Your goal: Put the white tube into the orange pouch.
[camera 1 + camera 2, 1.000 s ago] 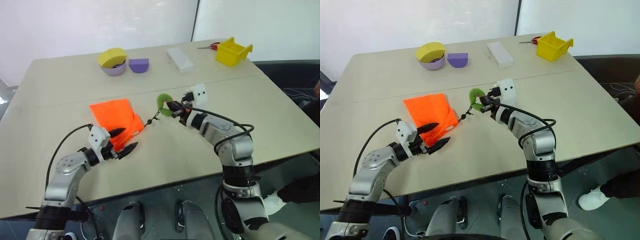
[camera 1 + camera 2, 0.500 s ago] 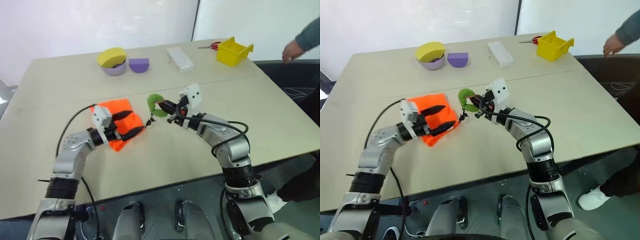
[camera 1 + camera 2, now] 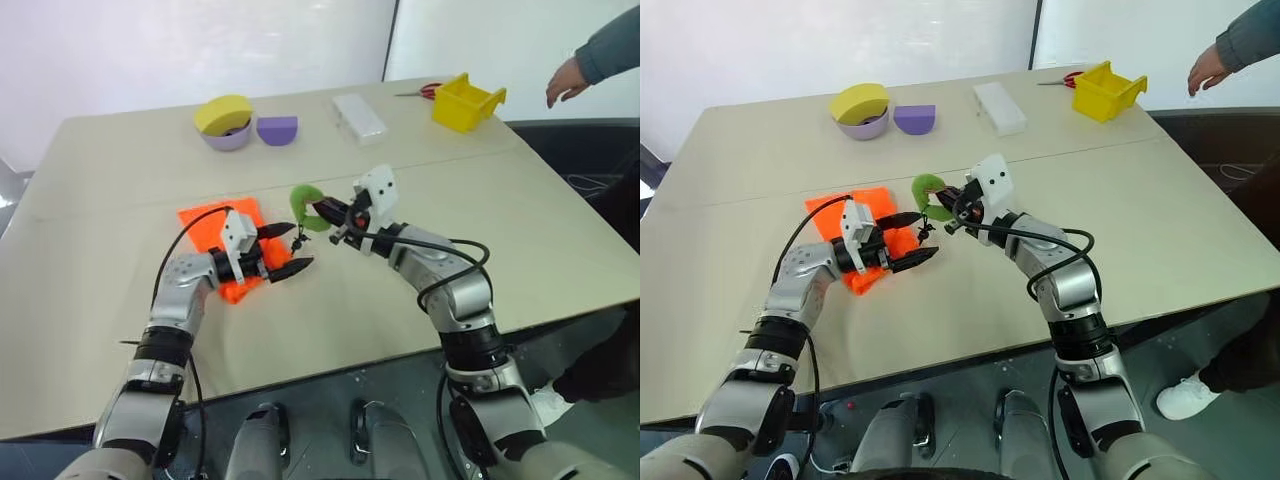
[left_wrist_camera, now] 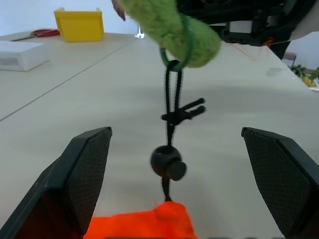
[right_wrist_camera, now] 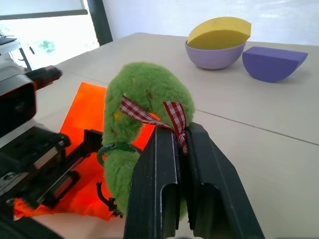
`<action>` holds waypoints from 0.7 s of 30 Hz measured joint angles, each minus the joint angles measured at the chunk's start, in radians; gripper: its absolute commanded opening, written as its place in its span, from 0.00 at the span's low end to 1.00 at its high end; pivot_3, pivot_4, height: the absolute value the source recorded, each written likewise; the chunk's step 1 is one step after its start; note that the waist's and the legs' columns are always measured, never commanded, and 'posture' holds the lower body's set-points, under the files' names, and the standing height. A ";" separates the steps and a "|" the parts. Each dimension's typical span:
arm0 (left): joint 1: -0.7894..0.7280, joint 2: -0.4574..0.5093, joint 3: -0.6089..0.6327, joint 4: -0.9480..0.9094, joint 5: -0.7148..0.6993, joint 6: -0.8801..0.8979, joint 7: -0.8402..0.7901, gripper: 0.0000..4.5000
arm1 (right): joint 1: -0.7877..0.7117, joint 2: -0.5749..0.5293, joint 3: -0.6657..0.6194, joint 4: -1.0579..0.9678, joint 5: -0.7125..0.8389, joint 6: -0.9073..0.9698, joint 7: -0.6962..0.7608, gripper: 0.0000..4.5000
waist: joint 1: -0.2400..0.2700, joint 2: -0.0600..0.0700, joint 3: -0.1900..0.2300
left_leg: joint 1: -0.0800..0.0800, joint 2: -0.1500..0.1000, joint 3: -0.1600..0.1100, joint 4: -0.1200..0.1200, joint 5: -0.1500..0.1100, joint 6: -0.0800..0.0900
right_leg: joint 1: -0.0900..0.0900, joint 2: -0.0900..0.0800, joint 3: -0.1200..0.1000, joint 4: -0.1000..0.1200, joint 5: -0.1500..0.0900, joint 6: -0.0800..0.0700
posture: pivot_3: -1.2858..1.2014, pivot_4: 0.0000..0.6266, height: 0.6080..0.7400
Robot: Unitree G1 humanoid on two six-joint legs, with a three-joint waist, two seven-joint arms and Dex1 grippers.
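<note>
My right gripper (image 5: pixel 182 149) is pinched tight on the green fuzzy ring (image 5: pixel 142 107), holding it up off the table (image 3: pixel 560 230). The orange pouch (image 3: pixel 215 222) lies flat under my wide-open left gripper (image 3: pixel 285 250), its cord (image 4: pixel 171 107) hanging between those fingers. Lots of bare tabletop around.

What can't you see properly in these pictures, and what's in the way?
- The white tube: clear in the head views, but cut off by the left wrist view's edge.
- The orange pouch: the left tool and its arm cover its near part, so its mouth is hidden.
- The person: cut off by the head view's edge; a hand and sleeve show.
- The red scissors: partly behind the yellow bin, too small for detail.
</note>
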 measured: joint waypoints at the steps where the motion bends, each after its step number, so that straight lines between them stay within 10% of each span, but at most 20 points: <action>1: 0.018 0.002 0.003 -0.024 0.000 0.006 0.009 0.99 | -0.001 0.001 0.000 0.000 0.000 -0.001 -0.002 0.00 | 0.001 0.000 0.000 | 0.000 0.000 0.000 0.000 0.000 0.000 | 0.000 0.000 0.000 0.000 0.000 0.000 | 0.52 0.24 1.00; 21: 0.306 -0.087 -0.032 -0.486 0.201 0.078 0.524 0.99 | -0.013 -0.004 -0.001 0.021 -0.010 -0.021 -0.008 0.00 | 0.002 0.000 0.000 | 0.001 0.000 -0.001 0.001 -0.001 -0.002 | 0.000 0.000 0.000 0.001 0.000 -0.002 | 0.52 0.24 1.00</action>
